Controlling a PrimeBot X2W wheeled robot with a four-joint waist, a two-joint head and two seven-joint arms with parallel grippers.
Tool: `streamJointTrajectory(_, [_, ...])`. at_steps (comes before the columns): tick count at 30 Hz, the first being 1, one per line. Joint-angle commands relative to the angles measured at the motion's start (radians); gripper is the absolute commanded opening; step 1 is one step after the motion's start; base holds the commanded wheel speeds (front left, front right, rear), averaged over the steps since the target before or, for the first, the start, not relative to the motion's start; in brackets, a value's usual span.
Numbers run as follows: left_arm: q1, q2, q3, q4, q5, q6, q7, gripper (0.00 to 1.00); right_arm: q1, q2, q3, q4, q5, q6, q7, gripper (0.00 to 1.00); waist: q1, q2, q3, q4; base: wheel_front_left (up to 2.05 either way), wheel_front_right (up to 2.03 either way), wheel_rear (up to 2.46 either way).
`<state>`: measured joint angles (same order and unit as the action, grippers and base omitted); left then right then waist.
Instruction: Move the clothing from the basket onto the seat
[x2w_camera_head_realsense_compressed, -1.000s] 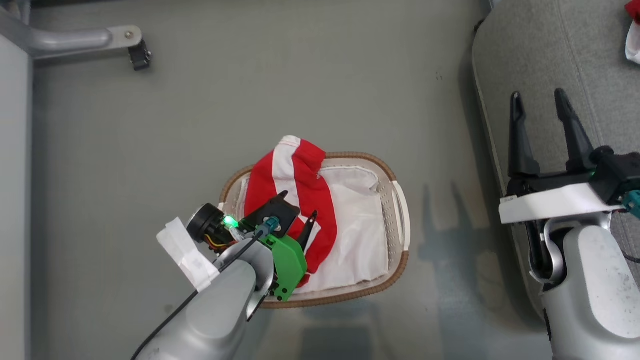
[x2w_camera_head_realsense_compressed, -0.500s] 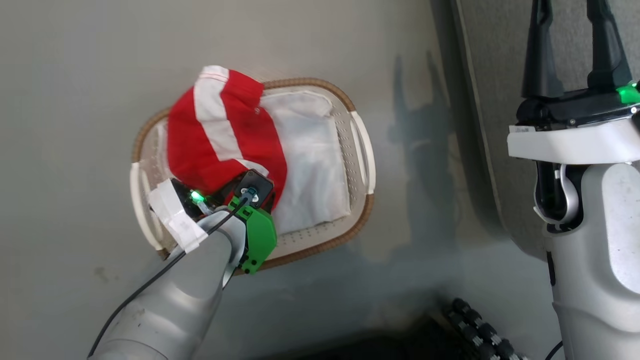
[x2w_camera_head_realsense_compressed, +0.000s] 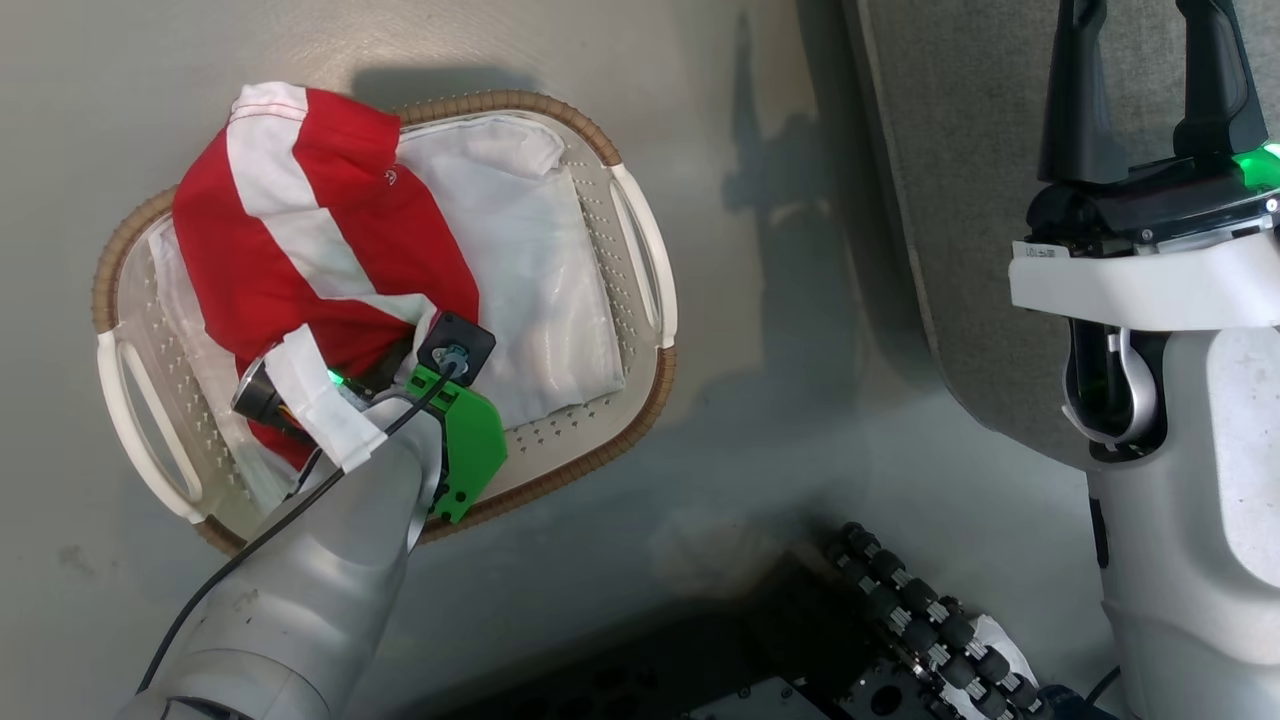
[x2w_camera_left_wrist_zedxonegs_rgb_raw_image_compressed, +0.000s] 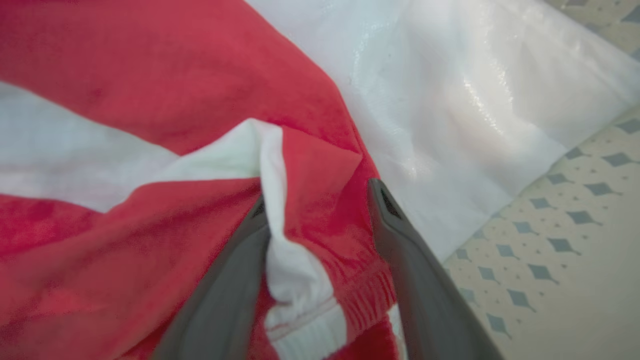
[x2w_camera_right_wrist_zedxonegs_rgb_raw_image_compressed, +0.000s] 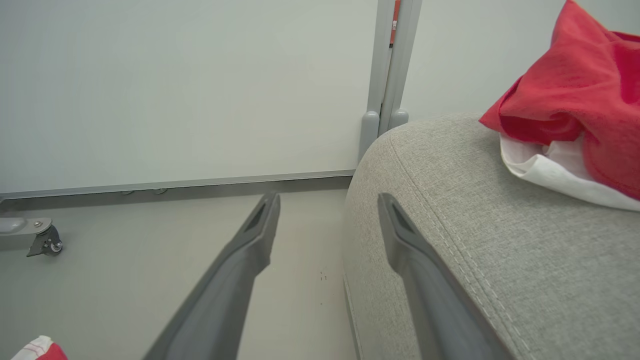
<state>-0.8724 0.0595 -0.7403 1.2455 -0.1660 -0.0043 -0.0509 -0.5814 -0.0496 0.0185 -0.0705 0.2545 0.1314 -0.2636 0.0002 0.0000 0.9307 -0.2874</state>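
Clothing fold (x2w_camera_left_wrist_zedxonegs_rgb_raw_image_compressed: 300, 235) between wide left fingers (x2w_camera_left_wrist_zedxonegs_rgb_raw_image_compressed: 225, 290), in basket (x2w_camera_head_realsense_compressed: 648, 250) | right fingers (x2w_camera_right_wrist_zedxonegs_rgb_raw_image_compressed: 425, 300) wide, empty | right wrist: second garment (x2w_camera_right_wrist_zedxonegs_rgb_raw_image_compressed: 575, 105) on seat (x2w_camera_right_wrist_zedxonegs_rgb_raw_image_compressed: 500, 240)

I'm down in what looks like a lab set dressed as a home. Smooth bare grey floor (x2w_camera_right_wrist_zedxonegs_rgb_raw_image_compressed: 100, 300) under me, a plain white partition panel (x2w_camera_right_wrist_zedxonegs_rgb_raw_image_compressed: 175, 85) held in a grey metal frame (x2w_camera_right_wrist_zedxonegs_rgb_raw_image_compressed: 385, 65), and a caster (x2w_camera_right_wrist_zedxonegs_rgb_raw_image_compressed: 47, 244) on a metal foot. The domestic touches are a grey upholstered seat (x2w_camera_right_wrist_zedxonegs_rgb_raw_image_compressed: 500, 260) and a laundry basket (x2w_camera_head_realsense_compressed: 645, 240).
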Motion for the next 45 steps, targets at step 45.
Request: streamJointTrajectory(45, [-0.154, 0.143, -0.337, -0.560, -0.313, -0.126, -0.083, 0.00, 0.394, -0.003, 0.004, 0.305, -0.122, -0.001, -0.002, 1.00, -0.0002, 0.0000, -0.904, 0.297, 0.00, 0.00, 0.00])
